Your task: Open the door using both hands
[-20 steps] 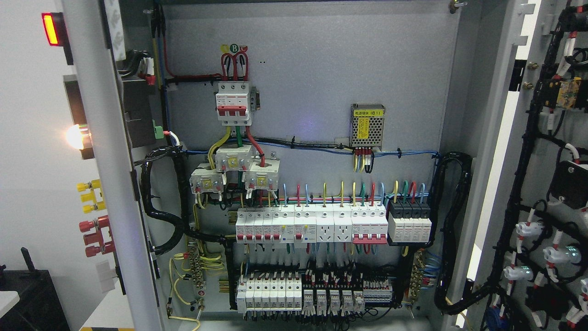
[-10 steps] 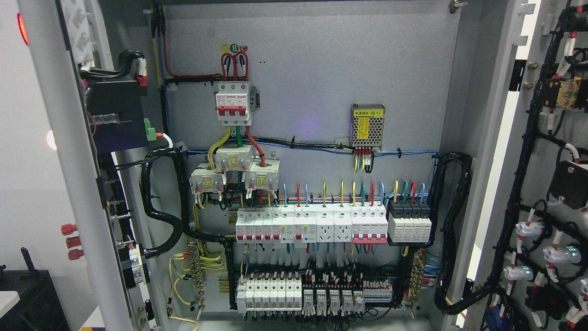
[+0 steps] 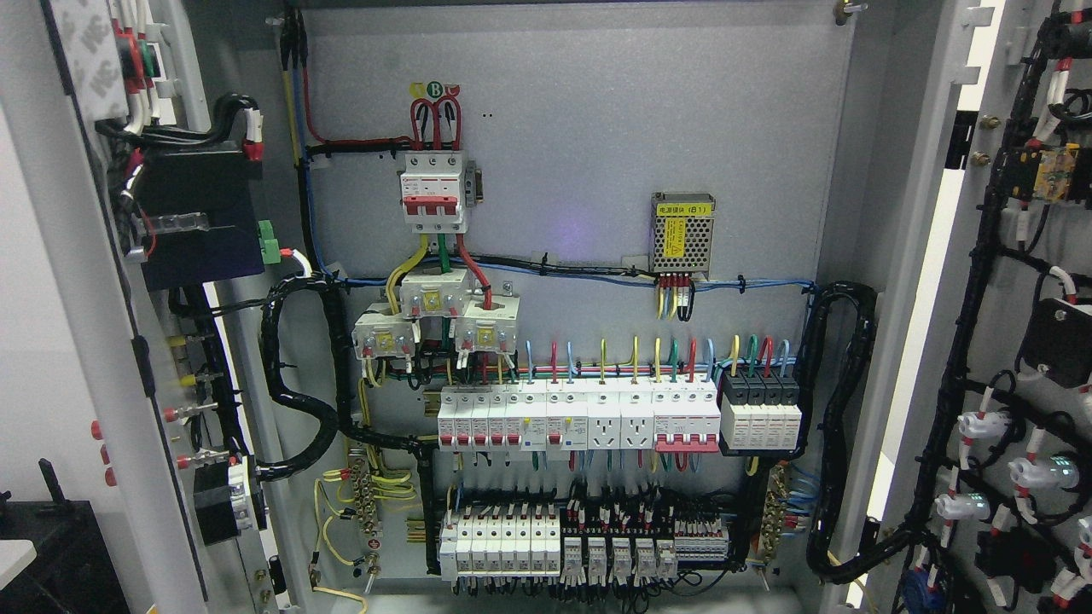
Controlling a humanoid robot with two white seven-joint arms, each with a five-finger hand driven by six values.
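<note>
The grey electrical cabinet stands open in the head view. Its left door (image 3: 94, 341) is swung far out at the picture's left, edge-on, with its inner wiring and a black box (image 3: 200, 226) facing inward. The right door (image 3: 1015, 281) hangs open at the right, showing black cable looms and white lamp backs. Between them the back panel (image 3: 597, 128) carries a red-and-white main breaker (image 3: 435, 192), rows of white breakers (image 3: 580, 418) and terminal blocks (image 3: 580, 546). Neither of my hands shows anywhere in the picture.
A small perforated power supply (image 3: 682, 233) sits at the panel's right. Thick black cable conduits (image 3: 303, 375) loop along both inner sides. A dark object (image 3: 51, 554) stands at the lower left outside the cabinet.
The left door has swung further open to the left. Its front lamps and coloured terminals have turned out of sight, and its inner side now shows. The right door has not moved.
</note>
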